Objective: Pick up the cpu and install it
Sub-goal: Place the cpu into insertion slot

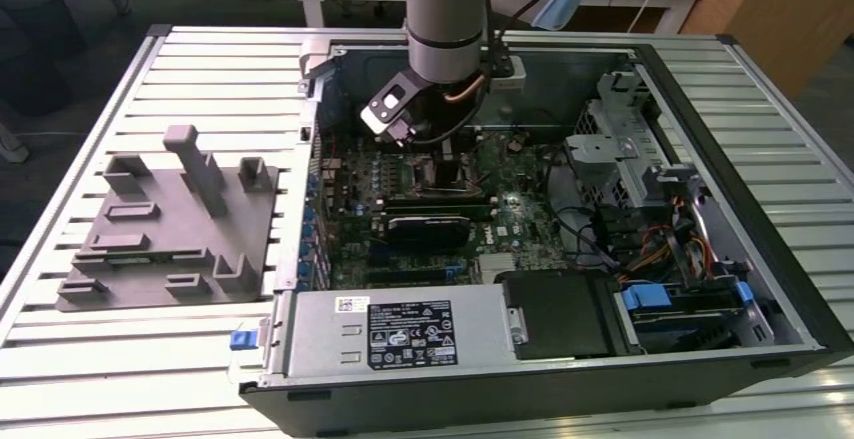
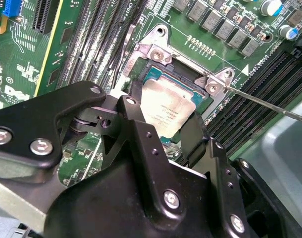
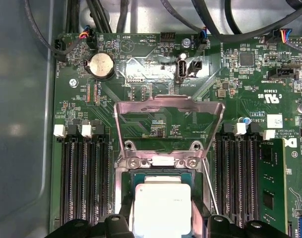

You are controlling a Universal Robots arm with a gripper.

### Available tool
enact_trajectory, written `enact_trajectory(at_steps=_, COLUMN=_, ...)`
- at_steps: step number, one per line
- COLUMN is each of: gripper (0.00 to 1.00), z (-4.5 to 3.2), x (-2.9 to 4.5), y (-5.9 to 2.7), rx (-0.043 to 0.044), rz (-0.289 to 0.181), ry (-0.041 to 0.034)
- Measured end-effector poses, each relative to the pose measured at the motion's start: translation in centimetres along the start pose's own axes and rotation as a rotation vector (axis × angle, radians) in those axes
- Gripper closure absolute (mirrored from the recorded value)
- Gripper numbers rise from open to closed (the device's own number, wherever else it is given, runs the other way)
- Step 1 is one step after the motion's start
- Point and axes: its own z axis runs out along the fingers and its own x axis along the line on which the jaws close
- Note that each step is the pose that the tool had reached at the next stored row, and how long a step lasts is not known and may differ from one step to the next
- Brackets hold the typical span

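One small flat square silver-grey metal cpu point(image 3: 160, 208) sits at the square metal socket frame point(image 2: 158, 52), whose hinged steel plate point(image 3: 168, 103) stands raised to admit it; the black claw point(image 2: 163, 115) straddles it, presumably for alignment, yet you cannot tell whether it grips.

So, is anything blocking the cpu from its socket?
Nothing visible does. The metal load plate is swung open, clear of the socket, and the cpu is right at its opening.
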Motion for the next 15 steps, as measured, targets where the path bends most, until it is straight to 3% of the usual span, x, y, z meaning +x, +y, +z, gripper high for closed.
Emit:
enact_trajectory(at_steps=9, gripper=0.46, z=0.06, x=0.02, y=0.01, rx=-0.0006, rz=0.000, ry=0.0020)
enact_trajectory(at_steps=11, gripper=0.45, z=0.06, x=0.02, y=0.01, rx=-0.0005, rz=0.000, ry=0.0015)
enact_trajectory(at_steps=12, gripper=0.38, z=0.04, x=0.01, y=0.00, rx=-0.0003, rz=0.000, ry=0.0012)
enact_trajectory(at_steps=15, gripper=0.38, z=0.03, x=0.00, y=0.00, rx=-0.0001, rz=0.000, ry=0.0011)
